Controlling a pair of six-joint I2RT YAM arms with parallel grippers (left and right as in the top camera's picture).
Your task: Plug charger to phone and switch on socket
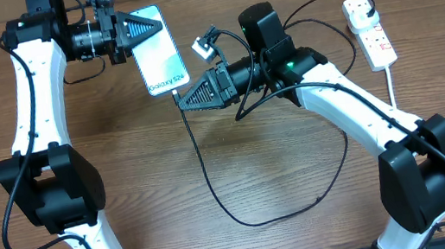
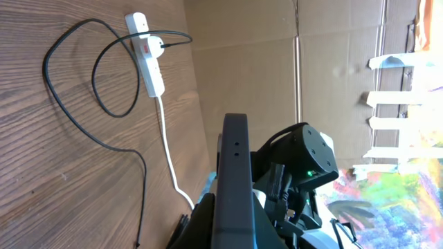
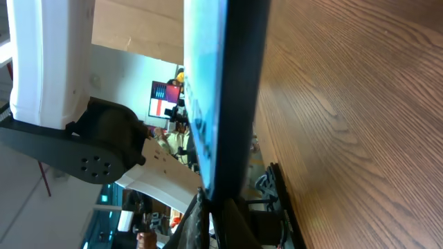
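Presently: connector being mated to the phone; switching the socket is not yet done.

The left gripper [image 1: 133, 32], pressed together, pinches the far end of the phone [image 1: 159, 59], holding it screen-up near the far edge of the surface [image 1: 280, 160], left of centre. The right gripper [image 1: 186, 97], also pressed together, sits at the phone's near end and appears to pinch the connector end of the charger [image 1: 211, 183]. Whether the tip is seated is hidden. The plug head [image 1: 355, 9] sits in the socket [image 1: 376, 37] at the far right corner, so that end looks done. Only the overhead view shows both grippers and the full cable run. The left wrist view shows the cable entering the socket. The right wrist view shows the phone edge-on, with its port masked.
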